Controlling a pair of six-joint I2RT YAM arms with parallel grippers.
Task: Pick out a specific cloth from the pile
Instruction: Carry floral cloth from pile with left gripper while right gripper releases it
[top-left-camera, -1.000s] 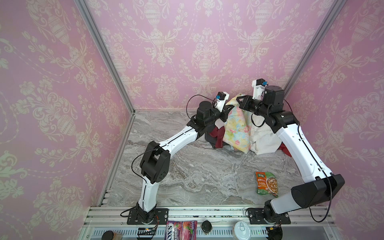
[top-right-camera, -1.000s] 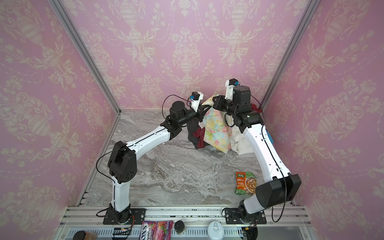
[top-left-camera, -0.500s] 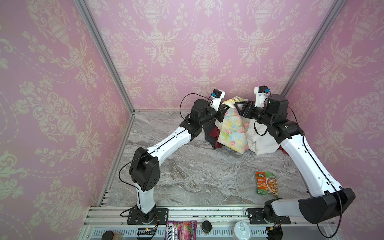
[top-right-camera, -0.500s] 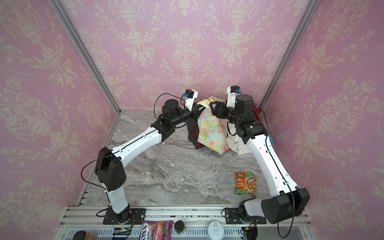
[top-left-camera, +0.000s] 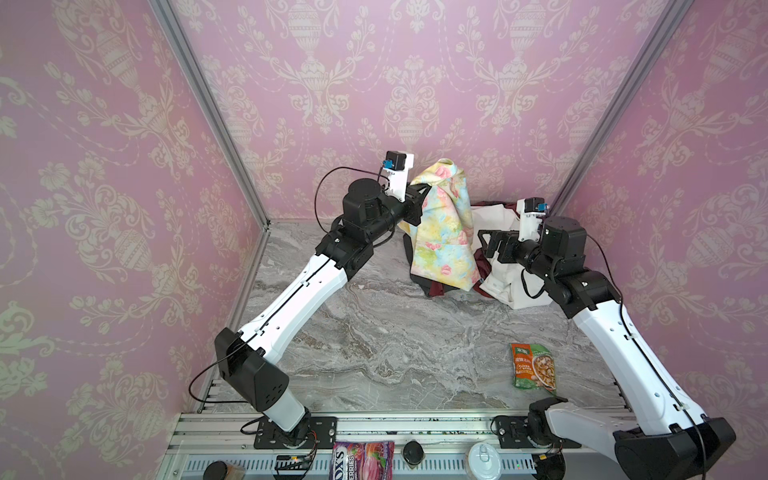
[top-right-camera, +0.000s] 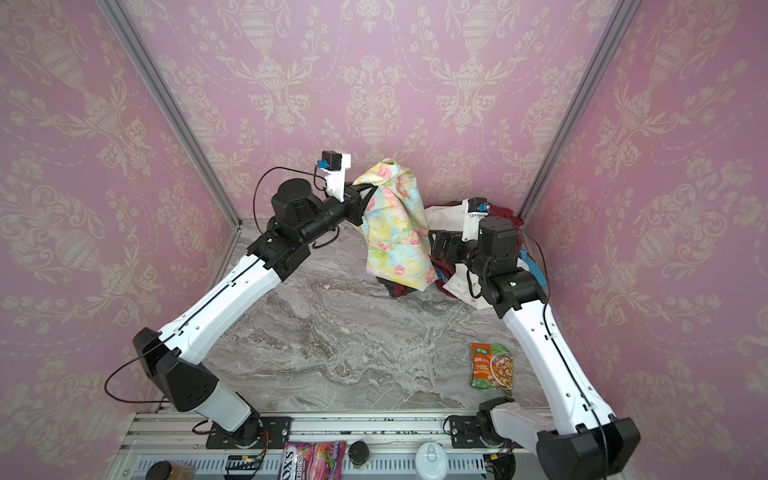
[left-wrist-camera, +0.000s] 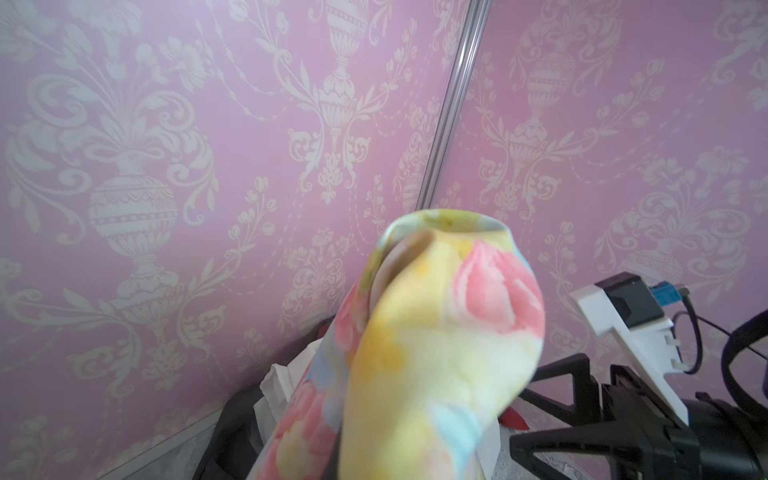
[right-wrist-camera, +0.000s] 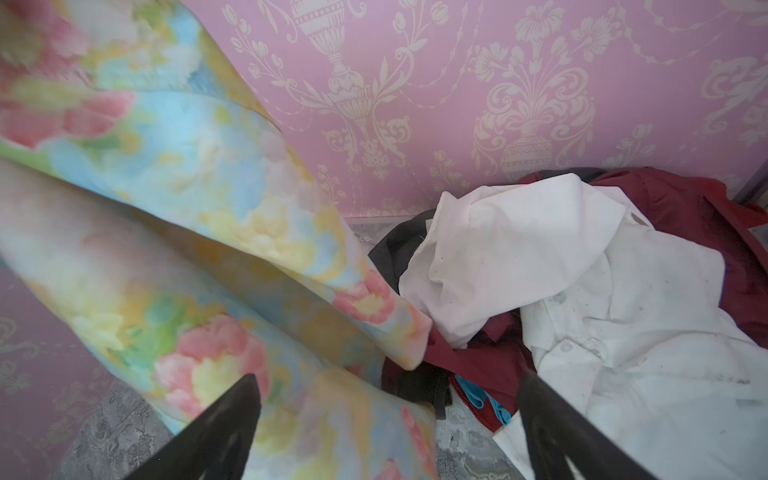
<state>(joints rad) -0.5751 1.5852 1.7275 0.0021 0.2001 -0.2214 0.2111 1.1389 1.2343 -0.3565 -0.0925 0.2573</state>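
A: Biggest first: the marble tabletop (top-left-camera: 374, 332), and tucked in its 1 o'clock corner sat the pile (top-left-camera: 505, 286), a white shirt (right-wrist-camera: 623, 291) sprawled over a maroon garment (right-wrist-camera: 706, 216).

B: And the flowered cloth (top-left-camera: 444, 232)?

A: Up in the air at 12 o'clock! It hung in one long drape from the left gripper (top-left-camera: 422, 195), which was clenched on a bunched fold at the very top. The lower hem dangled level with the pile; whether it touched the maroon, I could not tell.

B: It looked featherlight.

A: Thin, soft, limp, no stiffness at all. One pinch carried it easily, though I'd judge fabric that smooth could slide out of a narrow grip.

B: So where would a second hold go?

A: On the free edge at 6 o'clock of the drape, or on a side hem, gathered thick. The right gripper (right-wrist-camera: 386, 378) sat just at the cloth's 3 o'clock, fingers spread wide, nothing in them.

B: Smallest item?

A: The green snack packet (top-left-camera: 534, 368), flat at 4 o'clock, well apart from everything.
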